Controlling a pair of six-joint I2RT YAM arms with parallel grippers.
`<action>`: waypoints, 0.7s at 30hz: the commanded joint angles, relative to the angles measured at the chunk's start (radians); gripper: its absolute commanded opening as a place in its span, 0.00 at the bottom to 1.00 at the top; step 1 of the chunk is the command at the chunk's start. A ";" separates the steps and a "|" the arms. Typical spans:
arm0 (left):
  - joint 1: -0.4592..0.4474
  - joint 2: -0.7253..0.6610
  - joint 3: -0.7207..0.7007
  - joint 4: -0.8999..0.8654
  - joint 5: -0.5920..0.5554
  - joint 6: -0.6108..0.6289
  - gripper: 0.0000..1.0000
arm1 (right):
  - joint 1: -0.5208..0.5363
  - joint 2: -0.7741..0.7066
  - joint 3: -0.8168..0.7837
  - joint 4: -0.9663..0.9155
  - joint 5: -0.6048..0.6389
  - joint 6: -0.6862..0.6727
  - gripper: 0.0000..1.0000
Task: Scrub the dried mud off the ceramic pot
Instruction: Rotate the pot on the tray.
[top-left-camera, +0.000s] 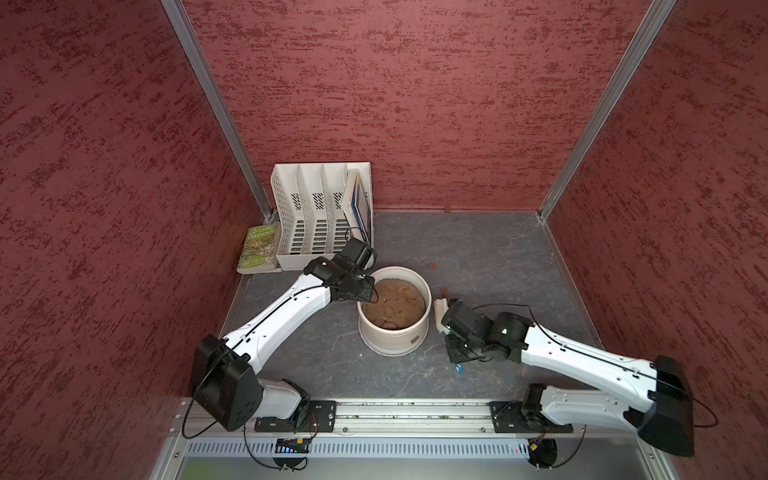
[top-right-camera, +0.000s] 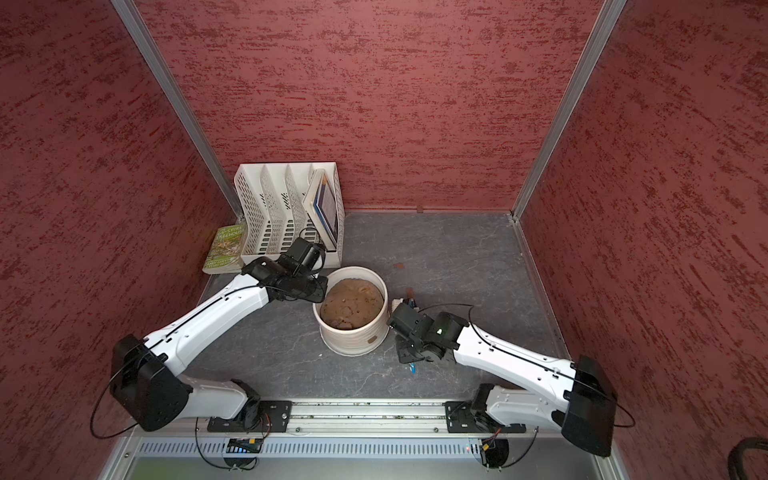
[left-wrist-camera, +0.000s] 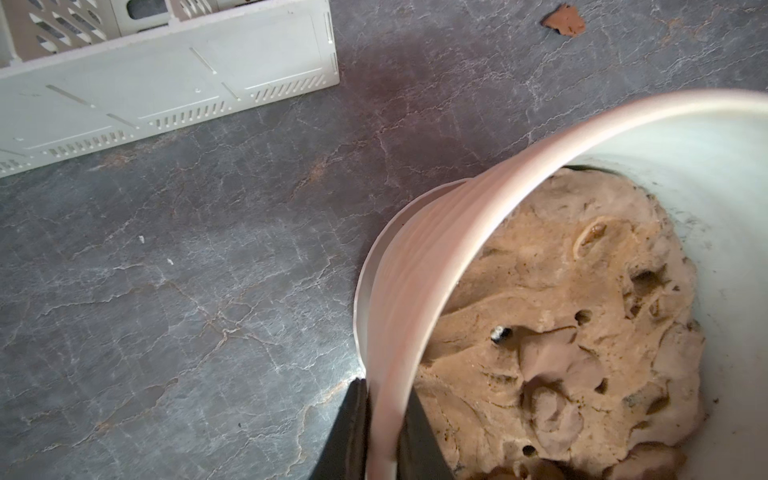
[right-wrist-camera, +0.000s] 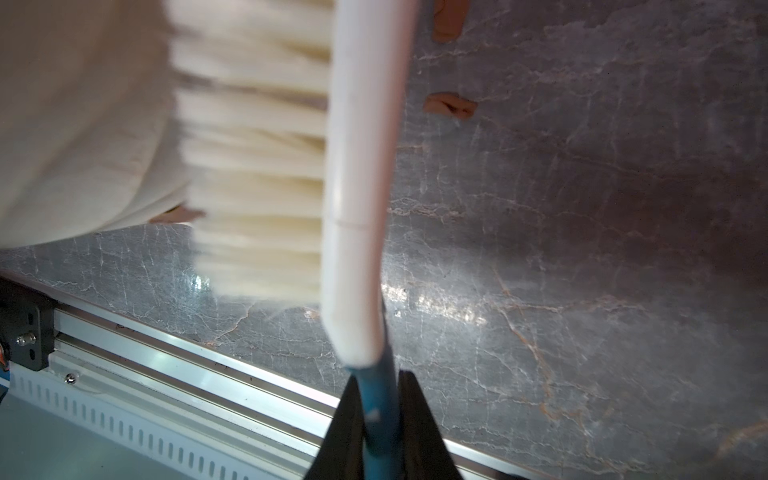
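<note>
Clamping the rim of the ceramic pot (top-left-camera: 392, 340), the left tool (left-wrist-camera: 382, 392) has one jaw inside the wall and one outside. I judge this pinch is meant to steady the pot against sideways brush pressure. The pot stands upright mid-worktop (top-left-camera: 478, 257), near the file organiser (top-left-camera: 316, 208), and is filled with lumpy soil (left-wrist-camera: 561, 332). The right tool (right-wrist-camera: 379, 376) is clenched on the blue handle of the brush (right-wrist-camera: 361, 166), turned so its bristles (right-wrist-camera: 249, 166) press against the pot's outer wall. One patch of dried mud (top-left-camera: 414, 340) shows low on that wall, and loose flakes (right-wrist-camera: 451, 106) lie on the worktop.
</note>
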 joint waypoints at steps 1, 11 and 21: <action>-0.007 -0.068 0.030 -0.028 0.033 0.039 0.00 | 0.008 0.009 0.001 0.005 -0.015 -0.018 0.00; -0.005 -0.092 0.009 -0.021 0.087 0.113 0.00 | 0.018 0.019 -0.016 0.063 -0.063 -0.079 0.00; -0.005 -0.067 0.021 -0.011 0.093 0.120 0.00 | 0.017 0.038 0.009 0.073 -0.073 -0.106 0.00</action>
